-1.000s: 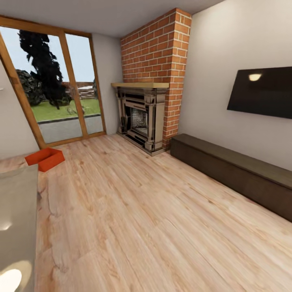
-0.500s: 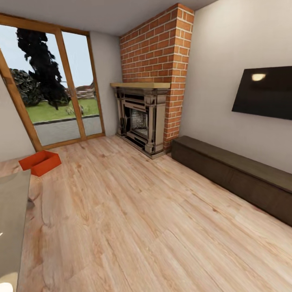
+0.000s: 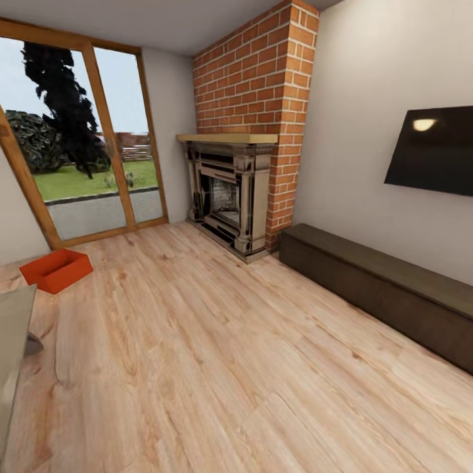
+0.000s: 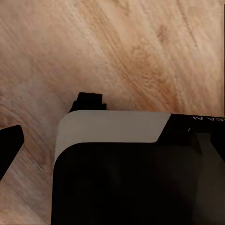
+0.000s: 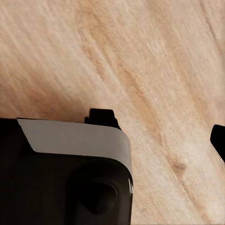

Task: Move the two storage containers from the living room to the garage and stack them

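In the head view, 1 orange-red storage container [image 3: 56, 269] sits on the light wood-plank floor [image 3: 217, 355] of the living room, at the far left of the picture, near the wood-framed glass doors [image 3: 85, 138]. To its right stand the red-brick fireplace [image 3: 246, 164], a long dark low cabinet [image 3: 381, 289] along the beige wall, and a black screen [image 3: 430, 151] mounted above the cabinet.

In the left wrist view, the left gripper [image 4: 51, 126] shows 2 dark fingertips spread apart over bare wood planks, with nothing between them. In the right wrist view, the right gripper [image 5: 159, 126] likewise has 2 separated fingertips with only planks beneath. The container lies well apart from both sets of fingers.
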Controlling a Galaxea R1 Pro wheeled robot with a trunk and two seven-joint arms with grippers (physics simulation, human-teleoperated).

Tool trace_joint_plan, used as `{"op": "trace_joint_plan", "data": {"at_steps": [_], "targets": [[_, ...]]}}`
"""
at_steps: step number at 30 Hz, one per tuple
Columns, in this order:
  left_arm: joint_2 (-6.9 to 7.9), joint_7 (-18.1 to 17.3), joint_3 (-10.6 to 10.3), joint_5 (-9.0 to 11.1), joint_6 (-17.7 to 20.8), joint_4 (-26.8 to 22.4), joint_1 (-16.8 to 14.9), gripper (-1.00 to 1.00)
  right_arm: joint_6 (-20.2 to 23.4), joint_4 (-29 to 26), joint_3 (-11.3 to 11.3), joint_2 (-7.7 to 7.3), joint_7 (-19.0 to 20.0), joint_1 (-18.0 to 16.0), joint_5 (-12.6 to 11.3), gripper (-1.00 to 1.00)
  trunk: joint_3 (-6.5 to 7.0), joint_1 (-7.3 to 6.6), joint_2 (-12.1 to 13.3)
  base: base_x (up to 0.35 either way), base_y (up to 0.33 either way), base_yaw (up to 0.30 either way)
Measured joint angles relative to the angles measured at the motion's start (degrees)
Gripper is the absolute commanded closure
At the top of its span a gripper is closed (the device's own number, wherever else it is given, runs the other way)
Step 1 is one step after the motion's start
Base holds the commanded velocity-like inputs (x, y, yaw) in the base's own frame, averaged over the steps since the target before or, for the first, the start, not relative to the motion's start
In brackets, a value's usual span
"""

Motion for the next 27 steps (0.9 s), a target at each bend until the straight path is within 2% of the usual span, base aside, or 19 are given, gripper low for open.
{"op": "trace_joint_plan", "data": {"at_steps": [5, 27], "targets": [[0.00, 0.0, 0.0, 0.0, 0.0, 0.0, 0.0, -1.00, 0.0, 0.0, 0.0, -0.03, 0.0, 0.0, -0.3, -1.00, 0.00, 0.00, 0.0, 0.323, 0.000, 0.082], [0.00, 0.0, 0.0, 0.0, 0.0, 0.0, 0.0, -1.00, -0.1, 0.0, 0.0, -0.13, 0.0, 0.0, -0.6, -1.00, 0.00, 0.00, 0.0, 0.323, 0.000, 0.267]]}}
